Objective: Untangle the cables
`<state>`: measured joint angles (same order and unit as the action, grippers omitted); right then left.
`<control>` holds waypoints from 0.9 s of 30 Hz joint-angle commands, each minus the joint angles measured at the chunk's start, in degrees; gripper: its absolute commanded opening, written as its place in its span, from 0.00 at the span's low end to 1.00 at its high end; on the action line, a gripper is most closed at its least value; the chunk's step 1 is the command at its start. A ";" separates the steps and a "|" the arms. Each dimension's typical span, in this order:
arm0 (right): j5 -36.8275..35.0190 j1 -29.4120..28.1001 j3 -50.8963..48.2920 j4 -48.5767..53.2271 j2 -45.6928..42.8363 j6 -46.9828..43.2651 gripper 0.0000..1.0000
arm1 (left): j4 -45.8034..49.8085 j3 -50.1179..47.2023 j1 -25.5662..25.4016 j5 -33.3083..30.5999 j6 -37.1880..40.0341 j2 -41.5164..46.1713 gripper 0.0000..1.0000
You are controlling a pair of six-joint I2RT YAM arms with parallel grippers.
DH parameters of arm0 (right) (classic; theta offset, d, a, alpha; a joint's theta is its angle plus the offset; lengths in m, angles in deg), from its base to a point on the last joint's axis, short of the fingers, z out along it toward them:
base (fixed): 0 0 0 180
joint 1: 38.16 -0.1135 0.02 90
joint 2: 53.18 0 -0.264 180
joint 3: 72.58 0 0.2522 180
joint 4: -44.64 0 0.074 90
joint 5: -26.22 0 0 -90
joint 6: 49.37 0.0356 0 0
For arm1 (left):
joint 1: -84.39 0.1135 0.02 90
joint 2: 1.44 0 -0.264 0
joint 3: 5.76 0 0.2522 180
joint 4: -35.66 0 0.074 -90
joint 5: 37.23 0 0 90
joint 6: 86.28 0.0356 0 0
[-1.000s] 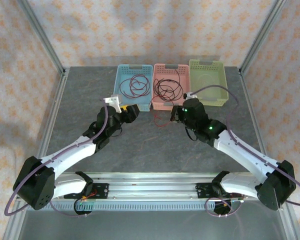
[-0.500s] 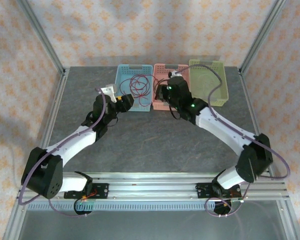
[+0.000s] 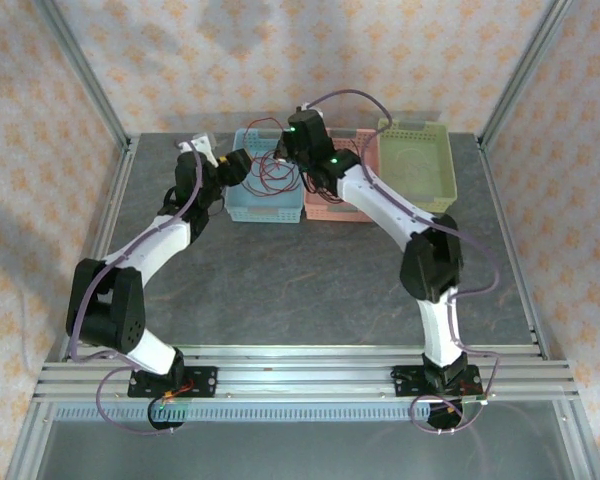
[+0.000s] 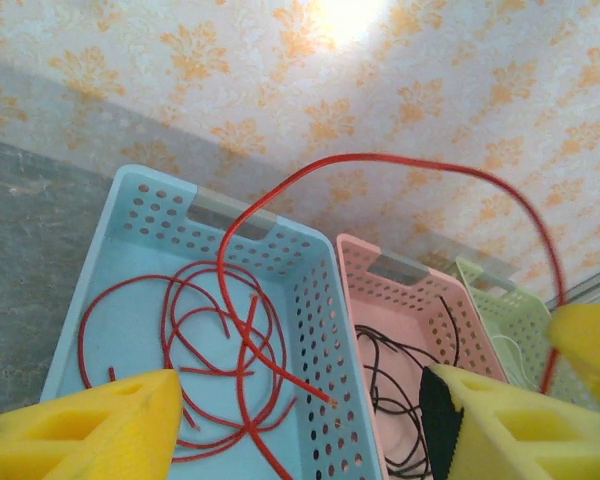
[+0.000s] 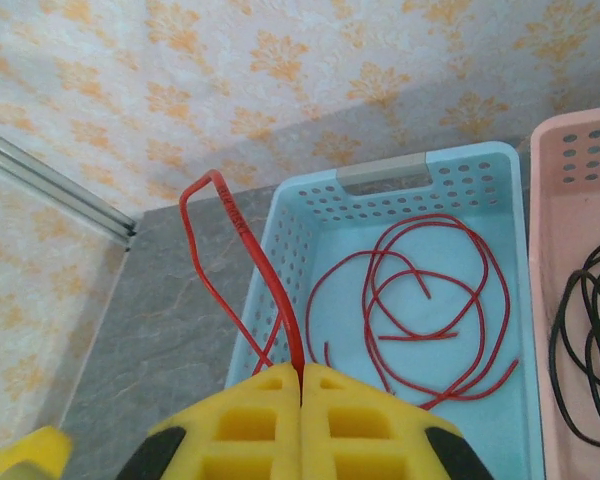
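Red cable (image 5: 296, 350) pinched by right gripper (image 5: 301, 385), moved over blue basket (image 5: 380, 172) | left gripper (image 4: 300, 400) released

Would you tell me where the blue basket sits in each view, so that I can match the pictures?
Top external: blue basket at upper centre, leftmost of three baskets.
Left wrist: blue basket from lower left to centre.
Right wrist: blue basket across the centre and right.
Shared landmark: the pink basket, right of the blue basket in every view.
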<state>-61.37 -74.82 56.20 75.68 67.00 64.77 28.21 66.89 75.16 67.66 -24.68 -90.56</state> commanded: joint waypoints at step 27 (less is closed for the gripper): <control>5.37 1.99 19.76 12.78 16.77 -3.55 0.31 | -0.17 -2.09 -1.75 4.72 0.88 -4.81 0.66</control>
<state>-55.18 -73.07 74.91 86.55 89.03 63.35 28.36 65.45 74.83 71.88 -24.79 -98.47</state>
